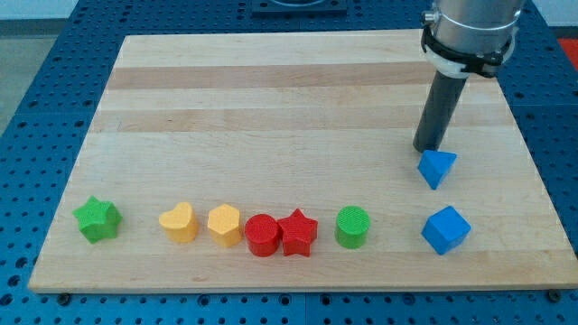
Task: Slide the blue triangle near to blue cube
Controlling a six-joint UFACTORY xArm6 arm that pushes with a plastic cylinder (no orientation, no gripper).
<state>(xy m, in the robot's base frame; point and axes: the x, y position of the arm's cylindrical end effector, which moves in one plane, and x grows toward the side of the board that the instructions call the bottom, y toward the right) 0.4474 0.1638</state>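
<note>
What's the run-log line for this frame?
my tip: just above blue triangle | blue cube: below triangle, apart | slide: unfinished

Eight blocks sit on one wooden board [271, 90]. Two are blue: a blue triangle [437, 168] and, at its 6 o'clock, a blue cube [446, 229]. Two are green: a green star [97, 219] and a green cylinder [353, 227]. Two are yellow: a yellow heart [180, 222] and a yellow hexagon [224, 225]. Two are red: a red cylinder [263, 236] and a red star [298, 233].

My tip [427, 147] is seen just above the blue triangle [437, 167], nearly touching it; the blue cube [445, 229] is set near, toward the view's bottom.
</note>
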